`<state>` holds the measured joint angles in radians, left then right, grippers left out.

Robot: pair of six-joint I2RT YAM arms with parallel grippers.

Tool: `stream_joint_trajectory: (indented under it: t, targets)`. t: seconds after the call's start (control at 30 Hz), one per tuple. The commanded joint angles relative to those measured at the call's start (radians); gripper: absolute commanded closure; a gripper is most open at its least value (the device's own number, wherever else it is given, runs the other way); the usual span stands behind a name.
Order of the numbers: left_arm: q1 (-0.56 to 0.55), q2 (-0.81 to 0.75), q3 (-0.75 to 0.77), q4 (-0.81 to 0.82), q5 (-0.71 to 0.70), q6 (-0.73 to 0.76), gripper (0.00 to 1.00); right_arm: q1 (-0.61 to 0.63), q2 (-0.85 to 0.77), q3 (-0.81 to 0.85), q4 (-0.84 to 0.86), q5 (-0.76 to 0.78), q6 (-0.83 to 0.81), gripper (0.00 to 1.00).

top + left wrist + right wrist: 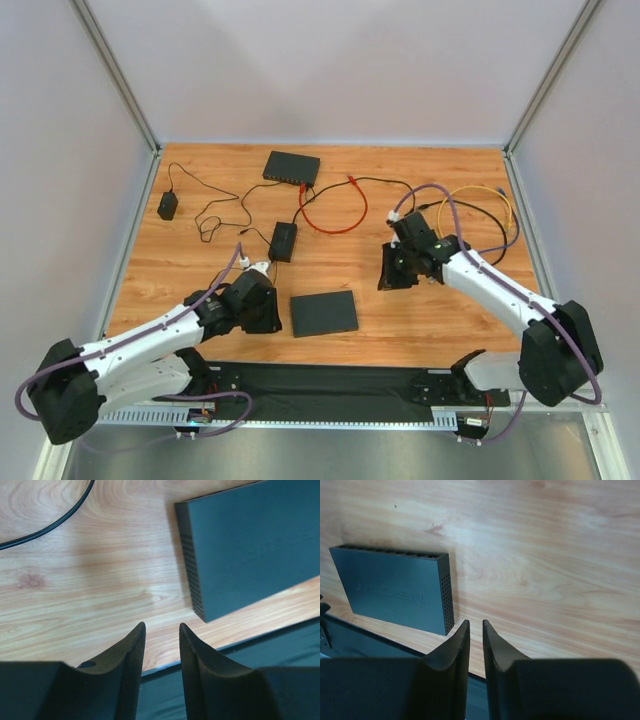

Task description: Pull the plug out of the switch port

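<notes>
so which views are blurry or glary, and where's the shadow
left wrist: left tool blurred up close, a soft shadow on the table, dark box sharp; right wrist: pale glare across the table, right tool soft; top external: even light, nothing blown out

Left arm (140,350): stretches from its base at the near left, forward and towards the right; lies low; wrist bent towards the middle
Left tool (262,308): black; points down and forward; its two fingers (131,650) stand a little apart; nothing sits between them
Right arm (500,288): rises from its base at the near right; slants forward and towards the left
Right tool (393,270): black; tilted downward; its pads (460,645) are parted by a narrow slit only; they grip nothing
</notes>
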<state>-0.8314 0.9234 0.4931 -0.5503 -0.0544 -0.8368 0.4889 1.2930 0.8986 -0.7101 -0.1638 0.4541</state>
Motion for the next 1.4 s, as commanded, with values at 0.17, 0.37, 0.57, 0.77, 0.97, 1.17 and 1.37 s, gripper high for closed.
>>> stream_joint_trajectory:
  t: [0.17,0.37,0.57,0.77,0.97,1.17,1.37]
  targets:
    - [0.002,0.166,0.056,0.055,0.019,0.015,0.65,0.198,0.158,-0.023,0.078,0.127,0.077,0.95]
    - [0.002,0.247,0.064,0.164,0.135,0.025,0.69,0.241,0.173,-0.084,0.132,0.145,0.104,0.96]
    - [-0.009,0.315,0.062,0.227,0.194,0.012,0.71,0.249,0.193,-0.118,0.199,0.116,0.126,0.95]
    - [-0.046,0.310,0.050,0.248,0.197,-0.019,0.71,0.267,0.282,-0.064,0.233,0.076,0.124,0.95]
    - [-0.167,0.383,0.084,0.331,0.206,-0.087,0.71,0.275,0.344,0.060,0.224,0.061,0.121,0.94]
    - [-0.267,0.505,0.191,0.378,0.212,-0.122,0.71,0.274,0.434,0.272,0.180,0.032,0.106,0.94]
    - [-0.270,0.330,0.179,0.250,0.111,-0.098,0.68,0.255,0.382,0.358,-0.005,0.291,0.023,0.89]
